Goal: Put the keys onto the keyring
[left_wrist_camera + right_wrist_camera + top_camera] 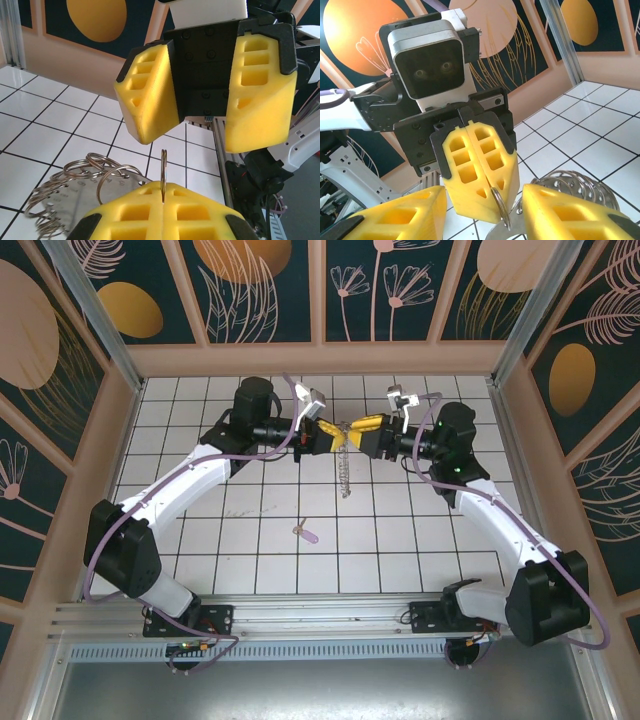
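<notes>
Judging this a handover of the keyring [345, 455], I'd close the right pincer [485, 215] squarely on the rim beside the left pads, then free the left. The left pincer [163, 200] is clamped tight on the thin ring, upright and edge-on, silvery links dangling toward the table [200, 540]. The right gapes empty, straddling it. The key [305, 532] lies flat on the keyring's near side, its long axis slanted and its lilac head toward me.

I see bright, even light from above, with only soft, faint shadows on the white worktop [400, 540]. On my right wrist feed the nearest yellow fingers [395, 217] look slightly soft.
</notes>
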`<state>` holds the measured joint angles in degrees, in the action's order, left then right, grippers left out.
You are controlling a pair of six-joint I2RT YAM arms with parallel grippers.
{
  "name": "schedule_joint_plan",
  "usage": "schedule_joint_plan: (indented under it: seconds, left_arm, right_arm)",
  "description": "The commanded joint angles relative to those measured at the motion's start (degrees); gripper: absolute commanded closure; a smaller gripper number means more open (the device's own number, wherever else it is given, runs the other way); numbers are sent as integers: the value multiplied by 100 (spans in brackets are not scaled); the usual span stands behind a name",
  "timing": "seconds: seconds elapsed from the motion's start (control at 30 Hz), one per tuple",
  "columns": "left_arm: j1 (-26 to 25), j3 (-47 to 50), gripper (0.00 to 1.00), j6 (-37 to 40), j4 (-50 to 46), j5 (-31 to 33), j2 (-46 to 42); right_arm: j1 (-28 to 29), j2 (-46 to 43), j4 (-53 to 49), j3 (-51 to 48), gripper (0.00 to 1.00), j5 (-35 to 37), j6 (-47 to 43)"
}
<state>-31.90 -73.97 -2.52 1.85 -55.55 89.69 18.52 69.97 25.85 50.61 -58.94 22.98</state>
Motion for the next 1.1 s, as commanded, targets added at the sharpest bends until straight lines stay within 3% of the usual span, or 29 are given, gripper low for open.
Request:
schedule_joint_plan:
  seconds: [0.0,0.37,0.53,0.7,0.83,0.97,1.07]
  left_arm:
    - [-27,-240,100,112,72,-221,49]
    - [-26,-270,100,82,88,-252,63]
    - [-27,-267,100,89,79,-245,62]
    - [-27,-267,100,94,95,-238,75]
    - [-26,-351,100,-2,130,-89,93]
    - [-25,-286,74,-275,378,695,-113]
    - [-27,20,61,-679,874,1289,-383]
  right_arm:
    - [59,8,122,-27,57,-205,-110]
    - [137,146,138,-71,62,-197,-134]
    - [134,166,136,-92,74,-180,-153]
    - [136,166,65,-88,98,-158,-239]
    - [128,199,-37,21,100,-62,-322]
    - [33,194,14,184,100,119,-286]
    - [-29,140,411,173,100,251,-50]
